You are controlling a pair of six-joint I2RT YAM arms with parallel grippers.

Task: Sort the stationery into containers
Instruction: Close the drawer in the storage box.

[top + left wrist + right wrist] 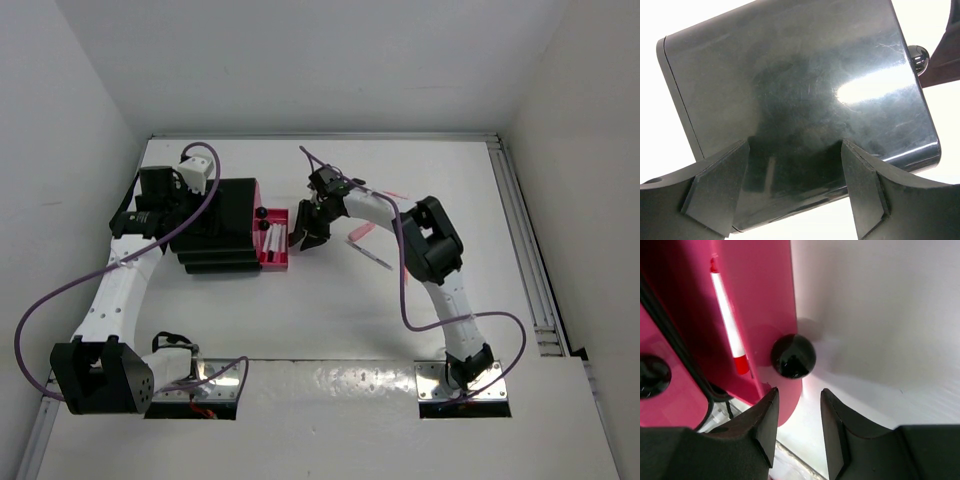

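Overhead, we see the black drawer unit with a pink drawer open and loose pens right of it; finger gaps are unreadable there. Left wrist: the left gripper stands wide apart before the unit's glossy side. Right wrist: the right gripper, narrowly apart, sits just below the drawer's knob; a white-and-red pen lies inside.
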